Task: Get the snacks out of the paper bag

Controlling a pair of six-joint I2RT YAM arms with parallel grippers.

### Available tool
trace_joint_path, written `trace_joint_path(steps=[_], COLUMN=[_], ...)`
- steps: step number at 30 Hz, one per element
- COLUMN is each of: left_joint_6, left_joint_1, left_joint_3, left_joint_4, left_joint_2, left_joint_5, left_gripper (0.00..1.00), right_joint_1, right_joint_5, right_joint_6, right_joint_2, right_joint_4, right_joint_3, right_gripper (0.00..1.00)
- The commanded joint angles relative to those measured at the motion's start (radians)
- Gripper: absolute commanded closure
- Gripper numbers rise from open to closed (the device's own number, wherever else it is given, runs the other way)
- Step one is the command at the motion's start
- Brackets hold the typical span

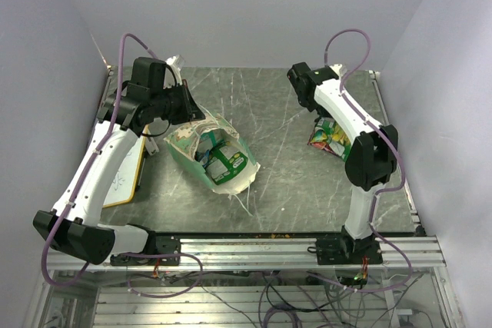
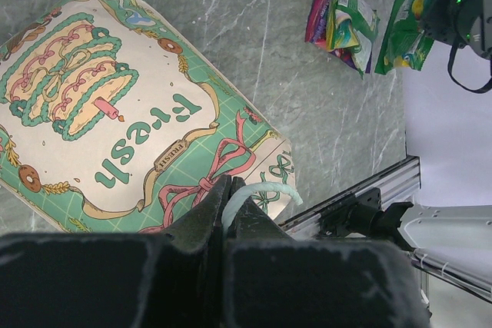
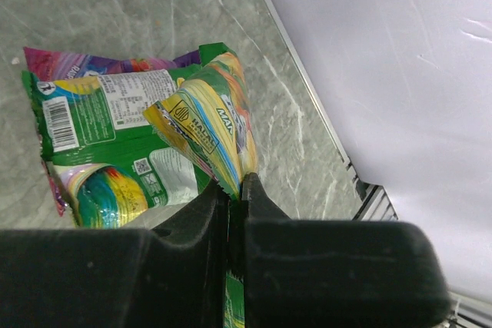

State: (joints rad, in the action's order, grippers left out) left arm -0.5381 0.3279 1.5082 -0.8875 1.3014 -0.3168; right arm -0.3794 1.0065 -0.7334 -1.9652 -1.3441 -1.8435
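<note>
The green paper bag (image 1: 209,153) lies on its side on the table, its cream inside open toward the near edge, with a green-and-white snack packet (image 1: 227,163) inside. Its printed side shows in the left wrist view (image 2: 115,120). My left gripper (image 2: 227,190) is shut on the bag's white string handle (image 2: 265,188) at the bag's far-left rim (image 1: 191,113). My right gripper (image 3: 234,188) is shut on the edge of a green-and-yellow snack packet (image 3: 207,113), just above a green packet (image 3: 100,144) and a magenta one (image 3: 84,61) lying at the right (image 1: 329,142).
A yellow-framed whiteboard (image 1: 127,178) lies along the table's left edge under my left arm. The aluminium rail (image 1: 269,247) runs along the near edge. The right wall (image 3: 400,74) stands close beside the snack pile.
</note>
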Motion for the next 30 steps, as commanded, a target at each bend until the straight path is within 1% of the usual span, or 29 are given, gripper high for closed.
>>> trace_joint_path(steps=[1, 3, 4, 10, 16, 25, 30], left_joint_6=[0.018, 0.021, 0.02, 0.016, 0.021, 0.028, 0.029], left_joint_1=[-0.007, -0.007, -0.007, -0.007, -0.007, -0.007, -0.007], left_joint_3=[-0.002, 0.003, 0.003, -0.006, 0.004, 0.01, 0.012], left_joint_4=[0.0, -0.003, -0.003, 0.003, -0.006, -0.014, -0.016], left_joint_2=[-0.016, -0.01, -0.01, -0.012, -0.008, -0.002, 0.0], left_joint_5=[0.002, 0.0, -0.003, -0.013, -0.005, -0.002, -0.006], left_gripper=[0.93, 0.93, 0.93, 0.93, 0.93, 0.93, 0.93], right_joint_1=[0.007, 0.007, 0.007, 0.007, 0.008, 0.009, 0.015], right_joint_5=[0.059, 0.057, 0.051, 0.017, 0.009, -0.094, -0.116], right_joint_6=[-0.026, 0.0, 0.009, 0.001, 0.02, 0.009, -0.026], right_joint_2=[-0.034, -0.05, -0.083, -0.189, -0.237, -0.311, -0.344], right_joint_4=[0.012, 0.045, 0.057, 0.067, 0.108, 0.148, 0.159], right_joint_3=[0.036, 0.031, 0.019, -0.05, -0.083, -0.117, -0.103], right_gripper=[1.0, 1.0, 1.0, 1.0, 1.0, 0.93, 0.86])
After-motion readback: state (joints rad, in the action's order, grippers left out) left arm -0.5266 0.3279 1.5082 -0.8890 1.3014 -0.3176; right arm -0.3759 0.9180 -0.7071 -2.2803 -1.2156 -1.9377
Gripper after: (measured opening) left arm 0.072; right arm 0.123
